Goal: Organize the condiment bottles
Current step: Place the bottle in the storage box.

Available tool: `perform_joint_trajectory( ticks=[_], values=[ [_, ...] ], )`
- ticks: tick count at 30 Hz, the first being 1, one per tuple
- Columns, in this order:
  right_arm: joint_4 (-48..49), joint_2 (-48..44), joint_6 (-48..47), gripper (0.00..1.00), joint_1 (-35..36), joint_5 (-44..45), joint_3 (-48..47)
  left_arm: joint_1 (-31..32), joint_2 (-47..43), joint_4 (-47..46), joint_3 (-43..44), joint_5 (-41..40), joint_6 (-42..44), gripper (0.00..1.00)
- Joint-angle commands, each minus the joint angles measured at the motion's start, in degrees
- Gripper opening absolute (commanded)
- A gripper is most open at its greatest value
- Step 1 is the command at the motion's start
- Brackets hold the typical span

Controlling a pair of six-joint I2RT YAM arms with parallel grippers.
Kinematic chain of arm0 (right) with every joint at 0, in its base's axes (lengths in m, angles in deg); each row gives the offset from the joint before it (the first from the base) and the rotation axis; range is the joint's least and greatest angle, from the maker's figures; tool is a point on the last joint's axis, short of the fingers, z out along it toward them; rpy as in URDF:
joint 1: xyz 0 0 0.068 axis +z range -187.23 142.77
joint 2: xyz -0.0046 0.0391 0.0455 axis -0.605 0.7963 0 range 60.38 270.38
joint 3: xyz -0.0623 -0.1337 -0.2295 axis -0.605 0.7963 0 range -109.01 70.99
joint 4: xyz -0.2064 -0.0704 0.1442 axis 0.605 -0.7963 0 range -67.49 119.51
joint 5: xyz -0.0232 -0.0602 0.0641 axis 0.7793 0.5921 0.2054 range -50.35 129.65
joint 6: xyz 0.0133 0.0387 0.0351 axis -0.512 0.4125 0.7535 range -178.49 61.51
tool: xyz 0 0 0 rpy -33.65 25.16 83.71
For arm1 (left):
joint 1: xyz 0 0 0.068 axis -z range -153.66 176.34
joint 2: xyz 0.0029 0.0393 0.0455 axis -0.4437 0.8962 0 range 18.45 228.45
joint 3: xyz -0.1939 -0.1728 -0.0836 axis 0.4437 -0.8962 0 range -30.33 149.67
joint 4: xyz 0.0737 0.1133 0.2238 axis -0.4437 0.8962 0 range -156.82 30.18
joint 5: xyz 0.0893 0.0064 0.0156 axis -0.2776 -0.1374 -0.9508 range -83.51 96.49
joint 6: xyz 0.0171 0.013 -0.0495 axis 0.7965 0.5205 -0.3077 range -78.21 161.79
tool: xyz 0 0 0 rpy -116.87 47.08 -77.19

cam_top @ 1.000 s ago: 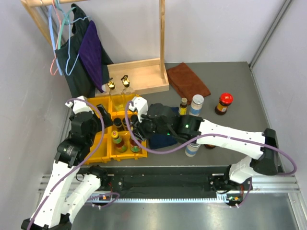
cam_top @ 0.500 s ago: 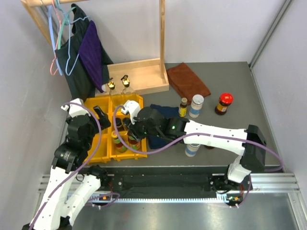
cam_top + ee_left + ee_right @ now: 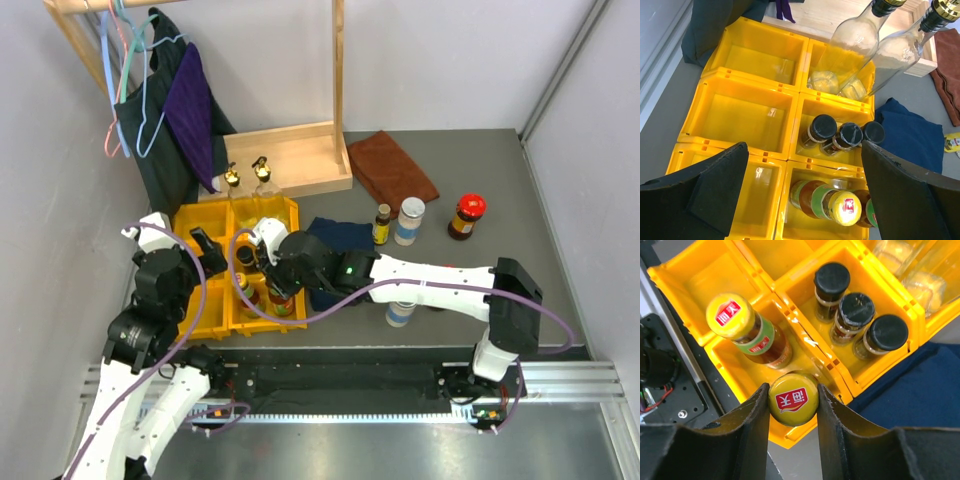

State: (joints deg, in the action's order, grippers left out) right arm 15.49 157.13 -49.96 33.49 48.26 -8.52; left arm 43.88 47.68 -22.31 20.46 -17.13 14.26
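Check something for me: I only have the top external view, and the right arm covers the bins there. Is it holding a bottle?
Observer: Yes. The right wrist view shows the right jaws shut on the cap of a yellow-capped sauce bottle.
Operator: Over which compartment?
Observer: A near compartment of the yellow bins, where a green-labelled bottle with the same yellow cap stands. I cannot tell whether the held bottle's base has touched down.
Operator: What sits next to that?
Observer: Three black-capped bottles stand in a row in the neighbouring compartment.
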Motion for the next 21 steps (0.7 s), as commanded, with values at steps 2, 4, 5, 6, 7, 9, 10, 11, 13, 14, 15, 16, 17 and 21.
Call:
perform_joint_trajectory(
  ticks=[2, 4, 5, 6, 7, 9, 10, 11, 13, 14, 15, 16, 17, 21],
  values=[
    [7.3, -0.4, 0.3, 0.0, 0.7, 1.2, -1.4, -0.3, -0.7, -1.4, 1.7, 1.7, -0.3, 0.99],
    [5.9, -0.2, 0.8, 0.0, 0.7, 1.4, -1.8, -0.3, -0.9, -2.9, 1.8, 2.5, -0.6, 0.99],
    [5.3, -0.1, 0.8, 0.02, 0.7, 1.3, -2.1, -0.3, -0.9, -3.3, 1.9, 3.0, -0.8, 0.99],
    [5.1, -0.1, 1.1, 0.05, 0.7, 1.4, -2.2, -0.3, -1.1, -3.7, 1.9, 3.2, -0.9, 0.99],
    [4.7, -0.1, 1.3, 0.07, 0.7, 1.4, -2.1, -0.3, -1.3, -4.2, 1.9, 3.3, -0.9, 0.99],
    [4.6, -0.7, 1.7, 0.18, 0.7, 1.7, -1.7, -0.3, -1.5, -4.3, 2.0, 3.7, -1.1, 0.99],
    [4.6, -0.9, 1.9, 0.23, 0.7, 1.9, -1.4, -0.3, -1.6, -4.1, 2.0, 4.0, -1.2, 0.99],
    [4.5, -1.0, 1.9, 0.33, 0.7, 1.9, -1.2, -0.3, -1.6, -4.0, 2.2, 4.3, -1.3, 0.99],
    [4.1, -1.3, 2.4, 0.41, 0.7, 2.8, -1.1, -0.3, -1.9, -3.6, 2.5, 4.7, -1.6, 0.99],
    [3.6, -1.4, 2.5, 0.5, 0.7, 2.9, -1.2, -0.3, -2.1, -3.2, 2.7, 4.9, -1.6, 0.99],
    [3.3, -1.5, 2.5, 0.52, 0.7, 3.2, -1.2, -0.3, -2.2, -2.9, 2.8, 5.2, -1.6, 0.99],
    [3.0, -1.5, 2.8, 0.58, 0.7, 3.3, -1.3, -0.3, -2.3, -3.0, 3.2, 5.7, -2.0, 0.99],
    [2.7, -1.6, 2.9, 0.61, 0.7, 3.4, -1.4, -0.3, -2.4, -2.9, 3.4, 6.1, -2.1, 0.99],
    [2.3, -2.9, 3.9, 0.78, 0.7, 4.8, -1.1, -0.3, -2.4, -3.6, 3.3, 8.6, -3.1, 0.99]
  ],
)
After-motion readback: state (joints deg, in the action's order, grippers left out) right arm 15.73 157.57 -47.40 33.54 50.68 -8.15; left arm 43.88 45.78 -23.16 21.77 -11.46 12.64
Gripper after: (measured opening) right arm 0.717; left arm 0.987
